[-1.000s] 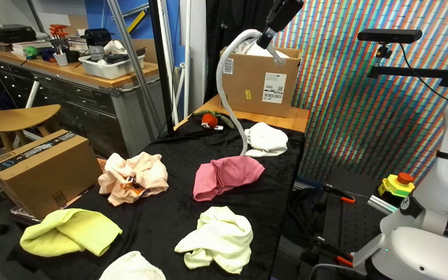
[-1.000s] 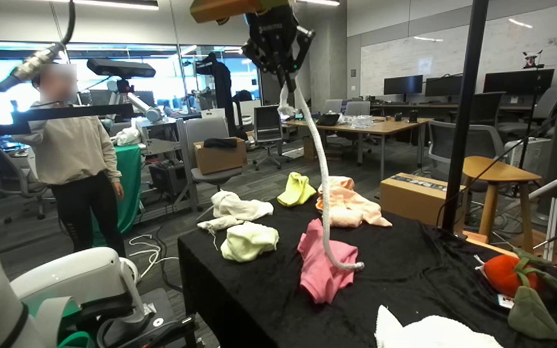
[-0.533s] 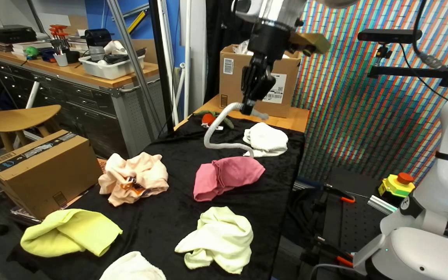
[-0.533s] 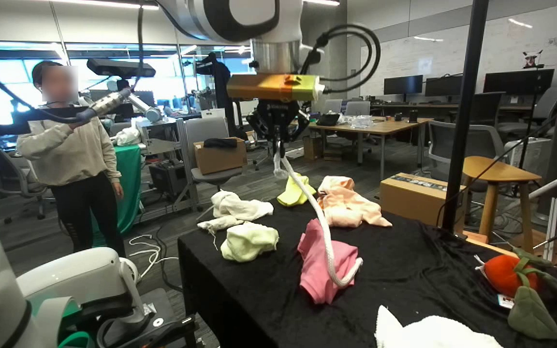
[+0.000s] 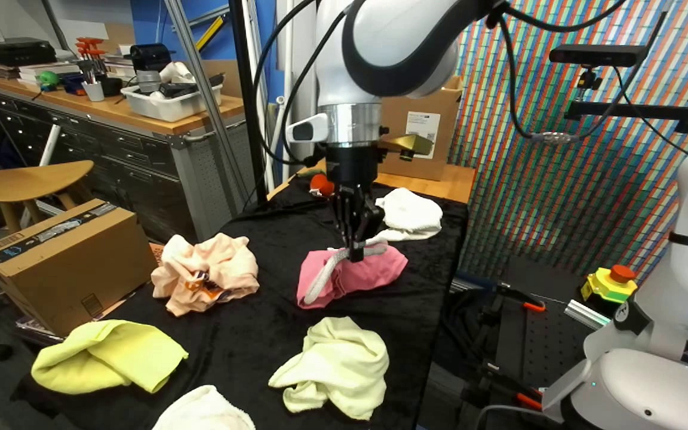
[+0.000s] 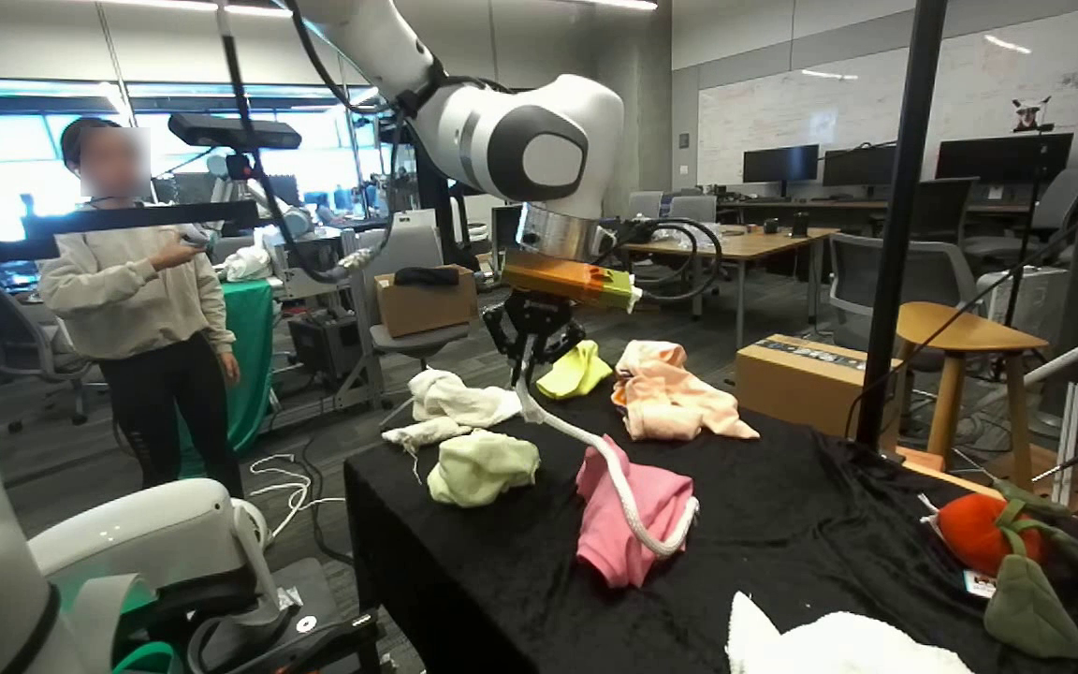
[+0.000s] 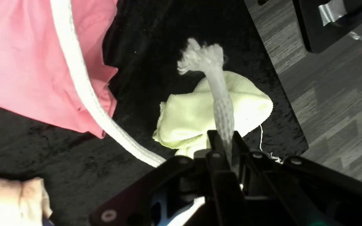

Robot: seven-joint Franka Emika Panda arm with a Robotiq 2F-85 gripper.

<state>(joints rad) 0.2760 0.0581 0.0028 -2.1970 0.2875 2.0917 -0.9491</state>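
Because the weave passes straight between my fingers point(image 7: 213, 142), I can tell they are closed on a white rope point(image 7: 86, 89), near its frayed end point(image 7: 201, 56). Reading the wrist view leftmost first, with 12 at the top and my fingers as centre, a peach cloth point(image 7: 5, 201) lies between 8 and 9 o'clock. At 10 o'clock is a pink cloth point(image 7: 20, 62), and the rope's long side runs out that way and crosses over it. Toward 11, beyond the frayed end, sits a pale yellow cloth point(image 7: 187, 117). At 1 o'clock comes the edge of the black table point(image 7: 258, 53), with floor point(image 7: 319, 103) at 2.

To hold well, I judge, my pinch should sit firm and square, since soft braid may roll or slip. The long side wants slack, lest it drag the pink cloth, and loose strands should ride clear of the pale yellow cloth, where they could snag.
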